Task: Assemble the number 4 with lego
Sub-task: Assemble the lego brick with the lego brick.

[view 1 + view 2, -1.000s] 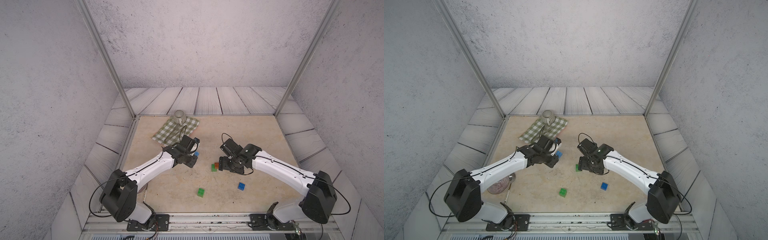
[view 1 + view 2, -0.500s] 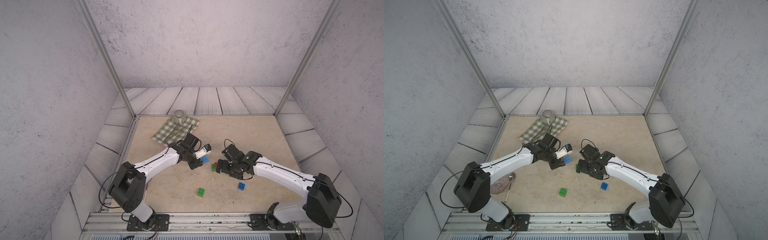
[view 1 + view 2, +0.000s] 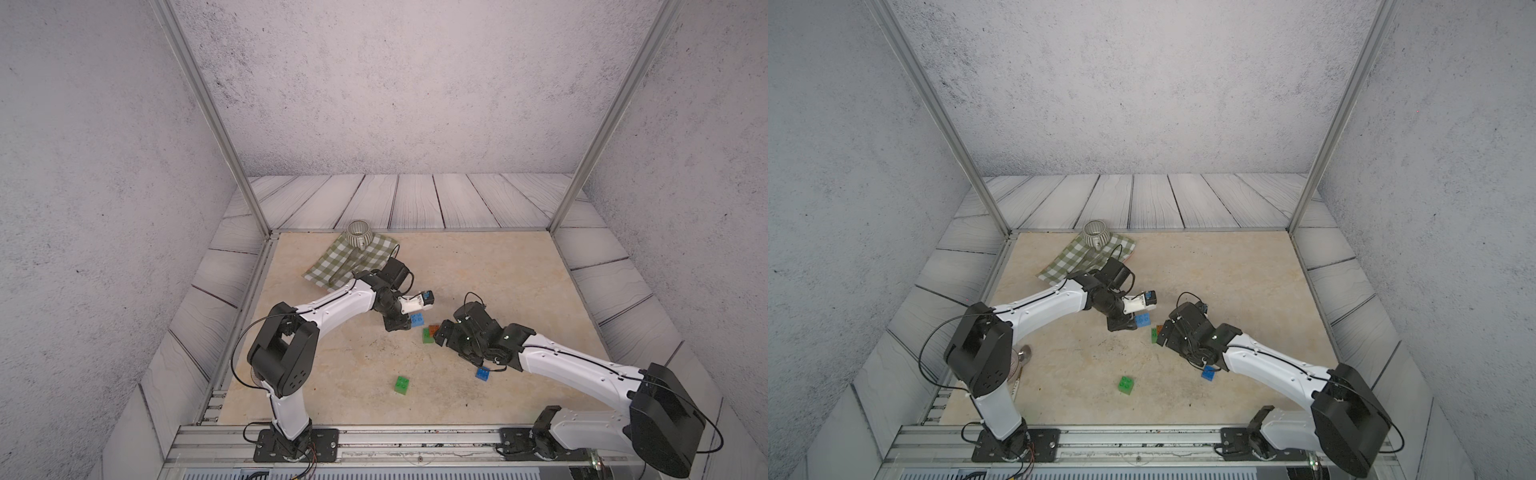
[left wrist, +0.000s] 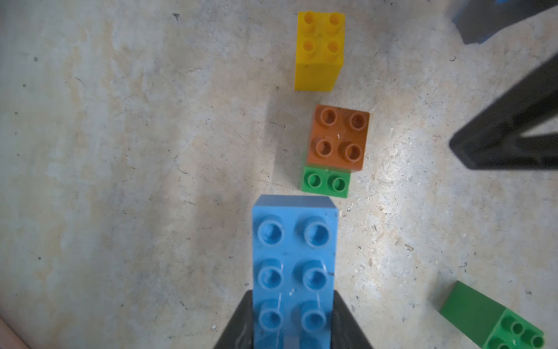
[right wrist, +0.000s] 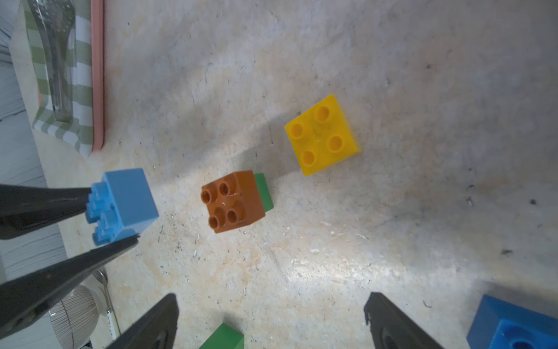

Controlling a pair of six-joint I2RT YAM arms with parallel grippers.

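Note:
My left gripper (image 4: 291, 305) is shut on the long light blue brick (image 4: 293, 256), which shows in both top views (image 3: 417, 319) (image 3: 1143, 319). The brick's free end sits just short of an orange-brown brick (image 4: 338, 139) stacked on a green brick (image 4: 326, 182). A yellow brick (image 5: 323, 134) lies beyond that stack; my right arm hides it in both top views. My right gripper (image 5: 270, 305) is open and empty, beside the stack (image 3: 432, 332). A loose green brick (image 3: 401, 384) and a dark blue brick (image 3: 482, 372) lie nearer the front. No figure 4 shows.
A green checked cloth (image 3: 349, 262) with a striped cup (image 3: 358, 233) lies at the back left of the beige table (image 3: 498, 270). A pink-rimmed tray (image 5: 97, 75) shows in the right wrist view. Metal posts stand at the back corners.
My left gripper has carried the light blue brick rightward, close to the orange-and-green stack. My right gripper has opened wider and come down slightly beside that stack.

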